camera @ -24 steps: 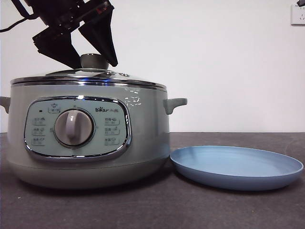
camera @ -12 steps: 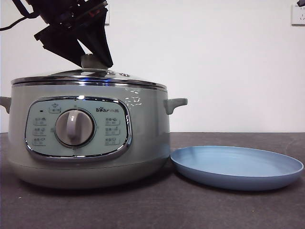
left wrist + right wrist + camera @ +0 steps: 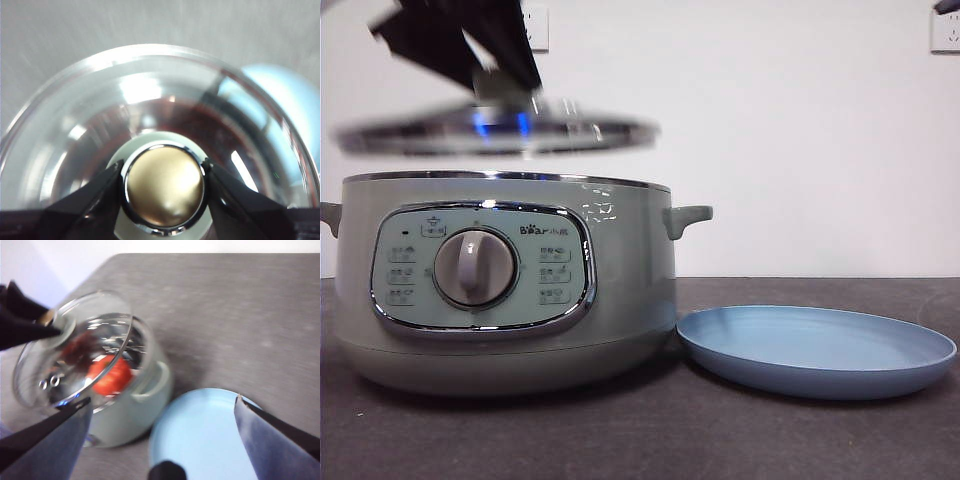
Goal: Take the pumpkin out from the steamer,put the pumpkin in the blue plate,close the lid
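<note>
Your left gripper point(image 3: 164, 187) has its fingers point(image 3: 90, 197) clamped on the knob of the lid point(image 3: 495, 132), one finger on each side, and the lid hangs clear above the steamer point(image 3: 505, 285), with open air showing between its rim and the pot's chrome rim. The lid looks blurred in the front view, so I judge it is in motion; a swing or a jerk could twist the smooth round knob between the fingers and let the glass drop onto the pot or the tabletop point(image 3: 650, 430).

The pumpkin point(image 3: 109, 376) sits inside the steamer, seen from the right wrist partly through the lifted glass. The lid is not yet out of the way of the opening, so reaching in now could strike it.

Your right gripper point(image 3: 162, 415) waits with its fingers wide apart, above the blue plate point(image 3: 817, 350), which lies on the tabletop just beside the steamer. Set the lid down away from that plate, or there will be no room for the pumpkin. The pumpkin looks glossy, so a shallow grip could let it slip.
</note>
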You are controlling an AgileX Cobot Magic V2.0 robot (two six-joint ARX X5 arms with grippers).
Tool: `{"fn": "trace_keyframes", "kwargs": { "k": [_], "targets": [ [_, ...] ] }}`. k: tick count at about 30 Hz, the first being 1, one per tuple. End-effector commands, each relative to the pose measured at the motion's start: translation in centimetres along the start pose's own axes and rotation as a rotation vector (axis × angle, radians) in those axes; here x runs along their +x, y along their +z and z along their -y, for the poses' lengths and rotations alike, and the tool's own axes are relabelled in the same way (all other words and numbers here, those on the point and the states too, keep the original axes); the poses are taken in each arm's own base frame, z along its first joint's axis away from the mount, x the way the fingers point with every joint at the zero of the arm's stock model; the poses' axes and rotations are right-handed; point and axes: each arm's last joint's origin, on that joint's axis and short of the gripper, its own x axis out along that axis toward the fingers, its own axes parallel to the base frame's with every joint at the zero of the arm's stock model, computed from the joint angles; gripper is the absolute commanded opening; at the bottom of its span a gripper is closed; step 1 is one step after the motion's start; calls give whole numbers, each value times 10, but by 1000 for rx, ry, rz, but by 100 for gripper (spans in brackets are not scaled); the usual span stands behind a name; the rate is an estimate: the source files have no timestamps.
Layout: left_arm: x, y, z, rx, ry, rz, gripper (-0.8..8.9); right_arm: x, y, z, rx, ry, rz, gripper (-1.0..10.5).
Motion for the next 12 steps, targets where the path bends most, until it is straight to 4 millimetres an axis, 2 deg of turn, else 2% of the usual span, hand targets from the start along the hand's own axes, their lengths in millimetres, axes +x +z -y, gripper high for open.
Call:
{"fn": "trace_keyframes", "kwargs": {
  "k": [1, 5, 12],
  "targets": [
    [-38, 14, 4, 30, 24, 160, -8, 9, 4, -2, 2, 44, 5, 470],
    [-79, 11, 6, 30, 121, 256, -8, 30, 8, -7, -19, 118, -15, 468],
    [-144, -7, 11, 12, 268, 382, -8, 81, 28, -32, -94, 165, -109, 469]
  ]
}}
